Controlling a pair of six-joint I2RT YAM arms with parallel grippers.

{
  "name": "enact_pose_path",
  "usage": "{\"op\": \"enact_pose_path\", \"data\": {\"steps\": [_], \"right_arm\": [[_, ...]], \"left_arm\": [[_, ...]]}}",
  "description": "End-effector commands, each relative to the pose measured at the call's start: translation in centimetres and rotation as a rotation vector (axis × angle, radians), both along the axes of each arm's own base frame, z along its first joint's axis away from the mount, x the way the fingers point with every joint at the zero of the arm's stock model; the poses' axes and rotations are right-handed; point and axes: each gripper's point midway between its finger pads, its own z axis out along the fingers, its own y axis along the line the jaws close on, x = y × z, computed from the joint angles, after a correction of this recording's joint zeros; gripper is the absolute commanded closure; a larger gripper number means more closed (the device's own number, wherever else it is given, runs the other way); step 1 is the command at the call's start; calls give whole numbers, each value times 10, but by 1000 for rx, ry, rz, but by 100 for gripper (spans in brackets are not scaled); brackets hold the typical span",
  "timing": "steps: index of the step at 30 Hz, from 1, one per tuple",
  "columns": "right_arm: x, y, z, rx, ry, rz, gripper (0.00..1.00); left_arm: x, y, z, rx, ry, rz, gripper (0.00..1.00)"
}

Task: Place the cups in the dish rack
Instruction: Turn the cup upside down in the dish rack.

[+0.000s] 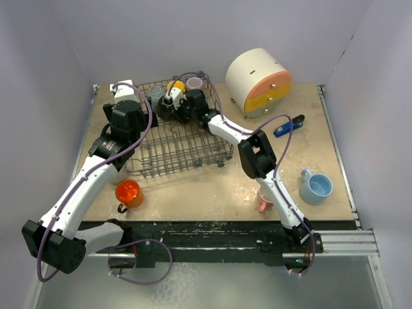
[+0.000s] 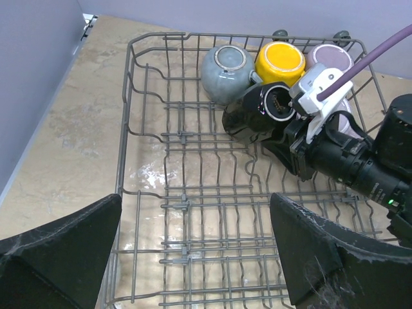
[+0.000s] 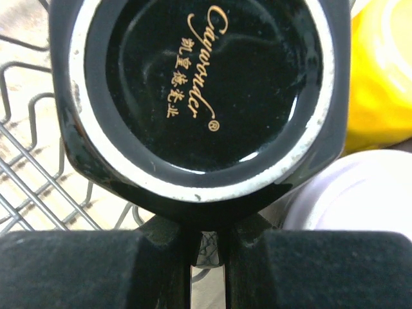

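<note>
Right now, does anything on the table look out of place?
Nothing looks spilled or broken. A blue clip-like object lies loose near the white drawer cylinder, an odd item here. The pink mug is mostly hidden behind the right arm, pose unclear.

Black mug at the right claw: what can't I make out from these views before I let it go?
- Black mug: right wrist view shows only its base; the rim is out of view on the far side.
- Right claw: top view, covered by its own wrist.
- Pink mug: top view, mostly behind the right arm.
- Mauve mug: left wrist view, partly behind the right wrist's white mount.
</note>
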Motion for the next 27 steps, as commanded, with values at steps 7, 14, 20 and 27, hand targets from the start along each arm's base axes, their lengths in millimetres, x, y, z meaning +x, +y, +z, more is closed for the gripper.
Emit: {"op": "enact_pose_path", "data": {"steps": [7,14,20,27], "right_arm": [[18,1,43,76,-136,-53,82],[15,-3,30,62,-107,-69,72],[11,-1,36,83,-87,-58,68],[-13,12,82,162,-76,76,53]], "left_arm": [[-1,-2,20,-92,-64,10,1],[-4,-3,19,-118,-62,15,1],[-6,-2,20,-134,-64,20,1],[-11,-3,18,-154,-57,21,1]]}}
